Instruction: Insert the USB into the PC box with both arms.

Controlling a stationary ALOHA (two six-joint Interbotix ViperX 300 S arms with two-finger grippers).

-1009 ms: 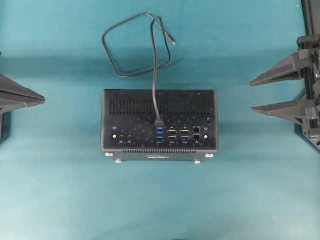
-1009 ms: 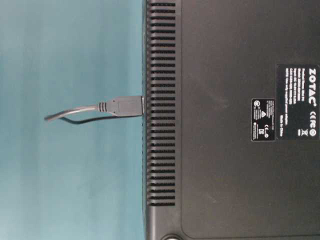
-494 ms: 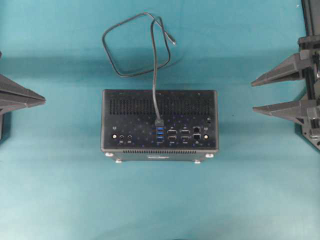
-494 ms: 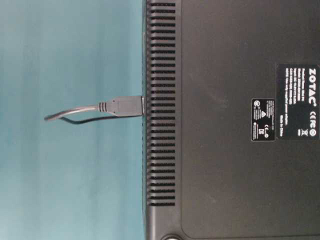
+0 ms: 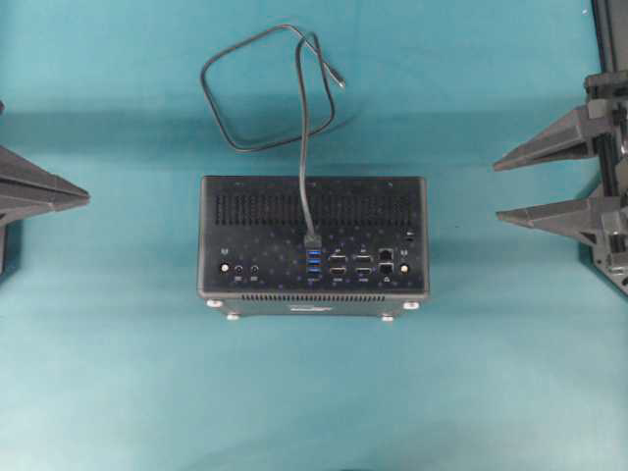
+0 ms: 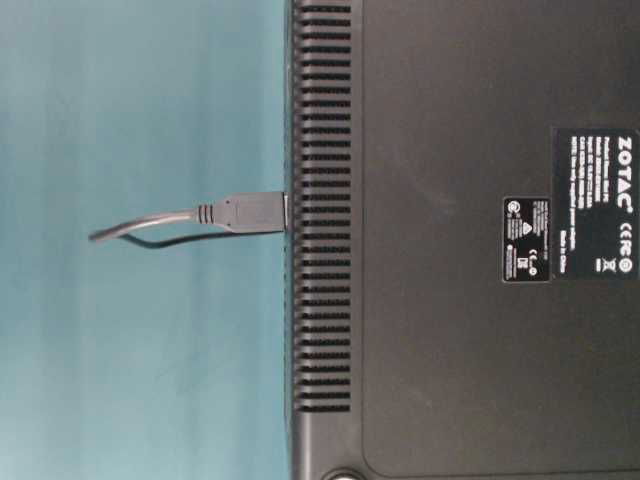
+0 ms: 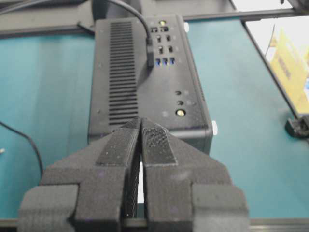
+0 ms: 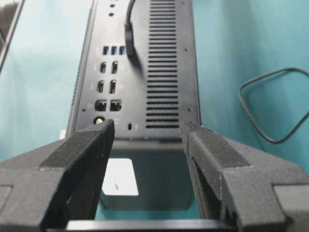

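Note:
The black PC box [image 5: 265,245] lies in the middle of the teal table, port face up. The USB plug [image 5: 312,240] sits in the top blue socket, and its dark cable [image 5: 303,147] runs back into a loop [image 5: 221,113] behind the box. The plug also shows in the table-level view [image 6: 250,212], the left wrist view [image 7: 150,55] and the right wrist view [image 8: 129,41]. My left gripper [image 5: 86,197] is shut and empty, well left of the box. My right gripper [image 5: 496,188] is open and empty, well right of the box.
The cable's free end [image 5: 340,81] lies behind the box. A black frame rail [image 5: 610,39] runs along the right edge. Yellow items [image 7: 292,63] sit beyond the table's edge in the left wrist view.
The right gripper's fingers have not moved. The box, cable and left gripper have not moved.

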